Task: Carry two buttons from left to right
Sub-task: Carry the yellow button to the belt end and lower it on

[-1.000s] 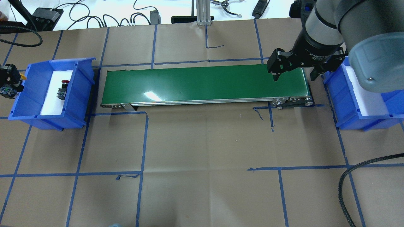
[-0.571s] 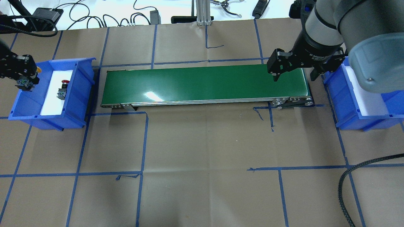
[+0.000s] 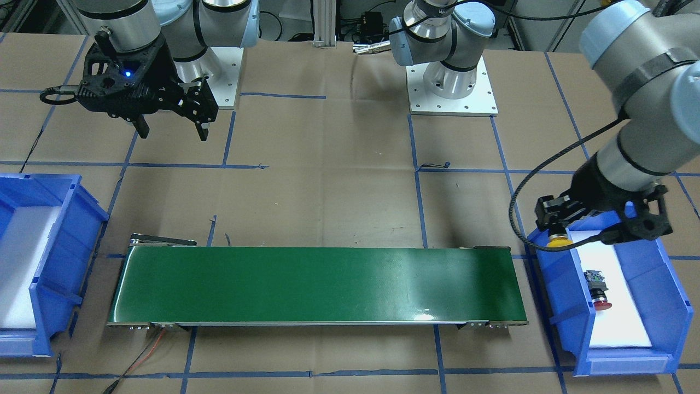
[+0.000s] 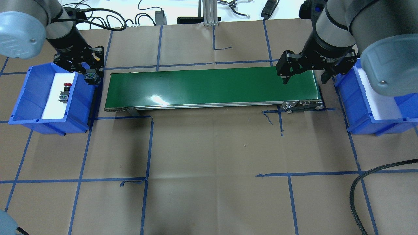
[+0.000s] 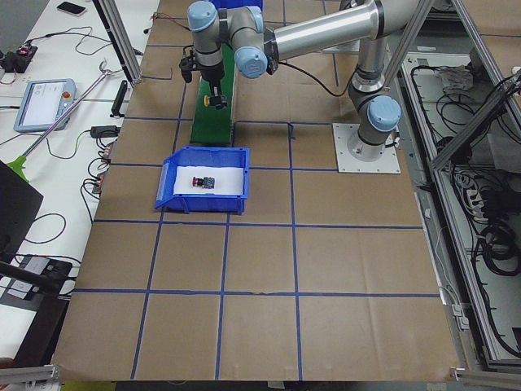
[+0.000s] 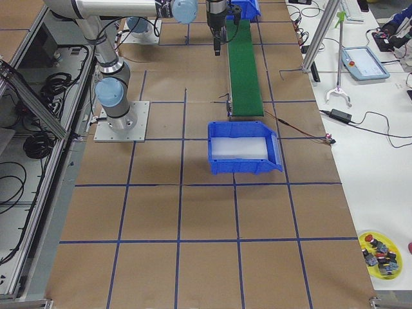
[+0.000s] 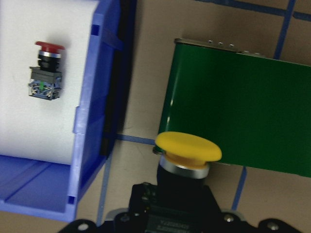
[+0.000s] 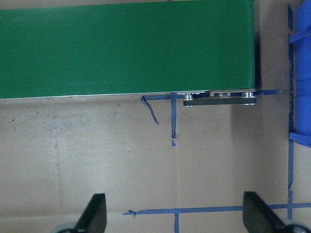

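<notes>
Front-facing view: left gripper point(image 3: 556, 232) is clenched on the yellow mushroom-capped black push-button point(image 3: 559, 241), which is held off the surface above the belt-side corner of the blue plastic left bin point(image 3: 560, 298). The red mushroom-capped black push-button point(image 3: 596, 287), with its grey-green contact block, lies on its side on the white foam liner point(image 3: 623, 323) inside that bin. Right gripper point(image 3: 173, 131) hangs raised, jaws spread, nothing between them. Overhead view: left gripper sits over the bin corner nearest the long green conveyor belt point(image 4: 212, 86). Right gripper is near the belt's other end, just beside the blue plastic right bin point(image 4: 359, 107). Left wrist view: yellow cap overlaps the belt's near corner, clear of the bin wall; red button rests on the foam, well apart from it. Right wrist view: fingers point(image 8: 95, 213) stand wide apart over brown paper point(image 8: 146, 160).
</notes>
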### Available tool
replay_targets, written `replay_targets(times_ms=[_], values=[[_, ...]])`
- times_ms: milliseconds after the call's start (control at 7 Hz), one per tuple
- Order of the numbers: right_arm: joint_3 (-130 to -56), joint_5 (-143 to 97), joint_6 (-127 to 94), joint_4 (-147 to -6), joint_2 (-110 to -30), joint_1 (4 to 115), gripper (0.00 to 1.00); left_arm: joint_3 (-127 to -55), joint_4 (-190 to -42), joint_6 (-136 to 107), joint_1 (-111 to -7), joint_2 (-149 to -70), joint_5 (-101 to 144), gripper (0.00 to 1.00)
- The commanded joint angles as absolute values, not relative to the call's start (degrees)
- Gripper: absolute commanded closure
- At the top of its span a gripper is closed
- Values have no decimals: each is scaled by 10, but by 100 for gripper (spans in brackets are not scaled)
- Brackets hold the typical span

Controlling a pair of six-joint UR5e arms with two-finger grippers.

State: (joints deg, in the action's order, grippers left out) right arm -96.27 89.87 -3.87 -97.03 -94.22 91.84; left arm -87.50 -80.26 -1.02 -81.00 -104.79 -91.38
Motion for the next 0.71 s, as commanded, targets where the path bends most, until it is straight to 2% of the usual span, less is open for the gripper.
replay_targets(times_ms=[0,286,571], values=[[-962,898,-39,-970,-942,918,0,-904,-728,-46,-849,-1096,-914,95],[-962,898,-39,-970,-942,918,0,-940,-639,-62,-858,-1142,-915,95],[-962,898,-39,-970,-942,918,0,-954,-617,-62,-860,-1148,-915,93]])
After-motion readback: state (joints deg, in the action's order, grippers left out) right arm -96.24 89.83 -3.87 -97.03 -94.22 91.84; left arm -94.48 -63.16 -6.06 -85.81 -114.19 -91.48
